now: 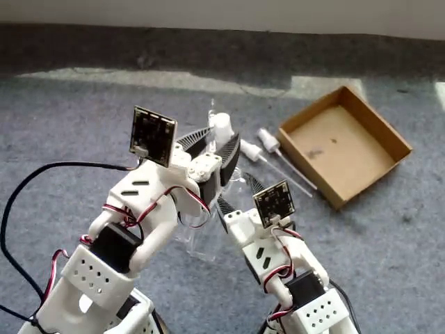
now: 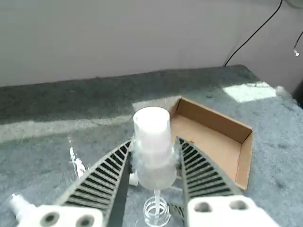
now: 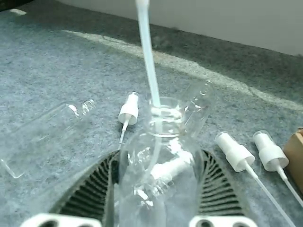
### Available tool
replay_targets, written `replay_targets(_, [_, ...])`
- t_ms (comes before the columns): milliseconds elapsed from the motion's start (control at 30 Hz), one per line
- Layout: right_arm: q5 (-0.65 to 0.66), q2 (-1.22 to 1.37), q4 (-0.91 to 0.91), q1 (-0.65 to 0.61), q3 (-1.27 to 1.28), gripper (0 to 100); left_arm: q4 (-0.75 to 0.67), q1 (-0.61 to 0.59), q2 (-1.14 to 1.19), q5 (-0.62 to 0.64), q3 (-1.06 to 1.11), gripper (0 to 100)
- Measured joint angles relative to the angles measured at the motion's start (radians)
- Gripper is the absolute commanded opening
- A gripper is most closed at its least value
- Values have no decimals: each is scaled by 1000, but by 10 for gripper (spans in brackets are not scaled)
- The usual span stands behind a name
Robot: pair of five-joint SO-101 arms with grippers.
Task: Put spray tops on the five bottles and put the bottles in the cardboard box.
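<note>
My left gripper (image 2: pixel 154 152) is shut on a white spray top (image 2: pixel 152 142), held upright with its thin tube (image 3: pixel 147 56) hanging down. The tube runs into the open neck of a clear bottle (image 3: pixel 158 184), which stands upright with my right gripper (image 3: pixel 158 163) shut on it. In the high view the left gripper (image 1: pixel 219 141) with the spray top (image 1: pixel 221 127) is just above the right gripper (image 1: pixel 233 191). The cardboard box (image 1: pixel 361 182) lies open to the right with nothing in it.
Two clear bottles (image 3: pixel 45 132) (image 3: pixel 199 106) lie on the grey carpet beyond the held one. Loose spray tops (image 3: pixel 129 109) (image 3: pixel 234 151) (image 3: pixel 270 149) lie nearby, two of them between the arms and the box (image 3: pixel 296 156). A black cable (image 1: pixel 42 174) loops at the left.
</note>
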Motion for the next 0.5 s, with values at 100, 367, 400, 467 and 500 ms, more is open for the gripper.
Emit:
replay_targets(100, [0, 2, 0, 41, 0, 91, 0, 2, 0, 5, 91, 5])
replay_targets(367, [0, 3, 0, 63, 0, 91, -104, 8, -9, 6, 224, 5])
replay_targets(400, [0, 3, 0, 64, 0, 91, -144, 8, -14, 6, 247, 5])
replay_targets(467, [0, 2, 0, 64, 0, 91, -216, 8, 0, 8, 293, 5])
replay_targets(500, [2, 2, 0, 64, 0, 91, -244, 9, 2, 8, 313, 5])
